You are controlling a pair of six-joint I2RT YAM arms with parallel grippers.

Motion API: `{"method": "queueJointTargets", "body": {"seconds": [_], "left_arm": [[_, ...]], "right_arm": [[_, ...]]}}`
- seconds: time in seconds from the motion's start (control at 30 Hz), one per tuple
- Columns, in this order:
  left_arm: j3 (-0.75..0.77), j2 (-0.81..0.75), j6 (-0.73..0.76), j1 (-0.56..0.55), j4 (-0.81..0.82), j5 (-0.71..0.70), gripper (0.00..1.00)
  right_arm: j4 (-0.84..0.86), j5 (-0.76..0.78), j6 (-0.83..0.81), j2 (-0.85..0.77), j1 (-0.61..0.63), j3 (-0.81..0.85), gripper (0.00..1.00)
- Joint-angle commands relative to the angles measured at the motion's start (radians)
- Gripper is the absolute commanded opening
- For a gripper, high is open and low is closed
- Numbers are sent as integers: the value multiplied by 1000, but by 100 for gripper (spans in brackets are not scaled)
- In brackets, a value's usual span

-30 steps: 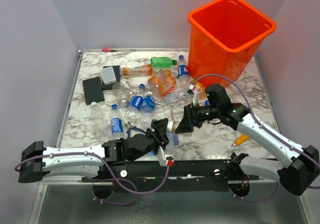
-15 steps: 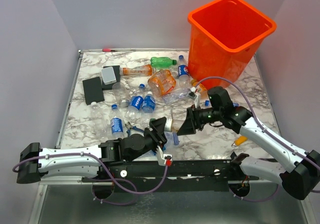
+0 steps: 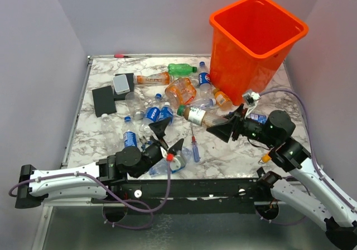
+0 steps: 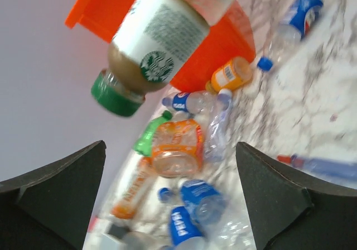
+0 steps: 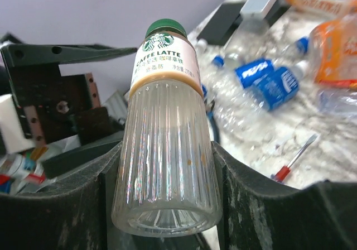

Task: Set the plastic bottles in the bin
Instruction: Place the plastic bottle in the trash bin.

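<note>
Plastic bottles (image 3: pixel 165 115), about twelve loose, one in right tool (image 3: pixel 224 126), one bin (image 3: pixel 240 66)

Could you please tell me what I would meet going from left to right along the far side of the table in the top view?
Grey block → orange-labelled bottle → green bottle → blue-labelled bottle → orange bin.

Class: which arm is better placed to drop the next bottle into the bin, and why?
Right. The right claw grips the latte bottle, raised off the table near the bin. The left claw is open, empty and farther away.
</note>
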Motion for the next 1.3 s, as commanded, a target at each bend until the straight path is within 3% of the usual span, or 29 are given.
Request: {"method": "queueJointTargets", "body": {"seconds": [0.0, 0.1, 0.2, 0.3, 0.57, 0.7, 0.9, 1.1, 1.27], "left_arm": [[63, -35, -619, -4, 100, -152, 99], [65, -29, -1025, -4, 244, -128, 99], [10, 28, -1309, 0, 483, -108, 99], [-7, 96, -1480, 39, 596, -107, 99], [9, 251, -1905, 368, 784, 249, 99], [-5, 343, -1979, 398, 938, 283, 95], [83, 441, -1968, 397, 970, 386, 92], [130, 532, -1974, 390, 971, 421, 65], [133, 579, -1958, 358, 972, 387, 64]], "right_arm": [[274, 174, 63, -60, 4, -79, 22], [411, 183, 99, -79, 5, -142, 22], [517, 179, 133, -84, 6, -188, 21], [584, 163, 153, -90, 5, -222, 21], [635, 121, 179, -99, 5, -257, 21], [646, 104, 188, -98, 6, -270, 21], [656, 117, 199, -101, 5, -286, 21], [709, 110, 229, -71, 6, -306, 21], [729, 130, 241, -60, 6, -329, 22]]}}
